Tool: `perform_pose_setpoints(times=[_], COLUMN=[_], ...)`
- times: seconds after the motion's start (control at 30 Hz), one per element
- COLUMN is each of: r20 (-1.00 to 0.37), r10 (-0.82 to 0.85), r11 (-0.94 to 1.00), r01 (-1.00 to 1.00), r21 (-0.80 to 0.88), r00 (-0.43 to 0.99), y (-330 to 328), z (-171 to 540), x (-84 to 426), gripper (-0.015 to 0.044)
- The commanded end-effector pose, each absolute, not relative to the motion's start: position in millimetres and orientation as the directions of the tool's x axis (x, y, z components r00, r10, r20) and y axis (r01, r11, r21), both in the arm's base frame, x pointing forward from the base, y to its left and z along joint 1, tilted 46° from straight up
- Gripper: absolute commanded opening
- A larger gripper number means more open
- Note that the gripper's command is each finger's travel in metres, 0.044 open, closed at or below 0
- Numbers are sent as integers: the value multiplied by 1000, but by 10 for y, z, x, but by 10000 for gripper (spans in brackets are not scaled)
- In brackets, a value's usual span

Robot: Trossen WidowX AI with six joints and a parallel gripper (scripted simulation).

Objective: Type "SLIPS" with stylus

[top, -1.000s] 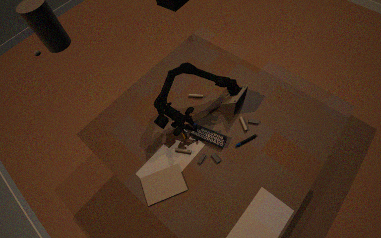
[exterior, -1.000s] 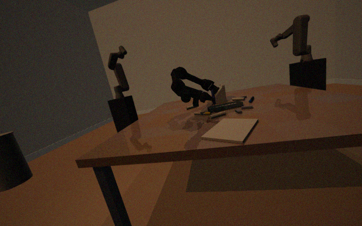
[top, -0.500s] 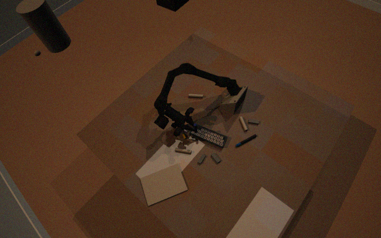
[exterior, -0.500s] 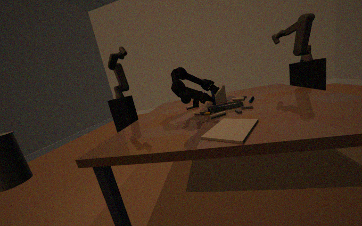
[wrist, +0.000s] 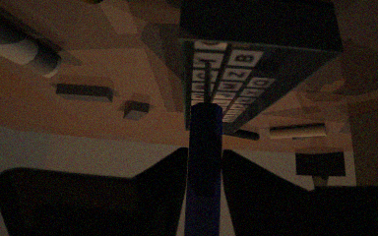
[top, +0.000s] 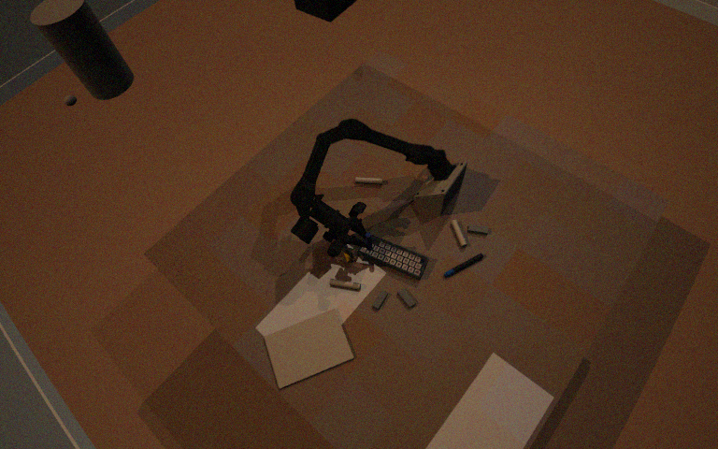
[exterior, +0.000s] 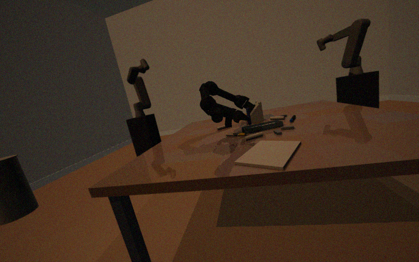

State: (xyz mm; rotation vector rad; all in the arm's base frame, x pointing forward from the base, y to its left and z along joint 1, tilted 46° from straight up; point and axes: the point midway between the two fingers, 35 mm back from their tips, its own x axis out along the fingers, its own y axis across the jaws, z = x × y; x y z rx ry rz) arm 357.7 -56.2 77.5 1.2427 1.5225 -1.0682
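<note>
My gripper (top: 366,238) (wrist: 205,156) is shut on the blue stylus (exterior: 248,114) (wrist: 206,128), which stands between its fingers with its thin dark tip pointing away from them. The keyboard (top: 396,257) (exterior: 264,126) (wrist: 261,25) has a dark case and pale lettered keys. The gripper is at its left end in the top view. In the wrist view the tip overlaps a key in the left row, second from the near edge, with a letter like I. B and Z show in the neighbouring row. Whether the tip touches or presses the key, I cannot tell.
A blue-ended dark marker (top: 464,265) (exterior: 292,118) lies beyond the keyboard's right end. Pale cylinders (top: 459,233) (top: 345,284) and grey blocks (top: 380,299) (top: 406,297) lie around it. A yellow item (top: 347,255) is near the gripper. A flat pale slab (top: 308,348) (exterior: 268,154) lies farther off.
</note>
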Motion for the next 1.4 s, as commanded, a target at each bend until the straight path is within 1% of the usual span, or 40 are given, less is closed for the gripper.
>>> perform_pose_setpoints(times=[0.0, 0.1, 0.3, 0.47, 0.53, 1.37], r20=[-965, -965, -965, -965, -965, -964], r10=[235, 236, 232, 232, 233, 238], r11=[132, 132, 143, 143, 143, 133], r01=[987, 987, 986, 986, 986, 987], r21=[-88, -88, -89, -89, -89, -91], r00=[-117, -117, -121, -121, -121, -121], y=[-451, -334, -318, -318, -307, 196], z=[890, 1002, 985, 985, 976, 484], x=[3568, 3550, 3549, 3549, 3542, 3080], gripper=[81, 81, 84, 51, 0, 0])
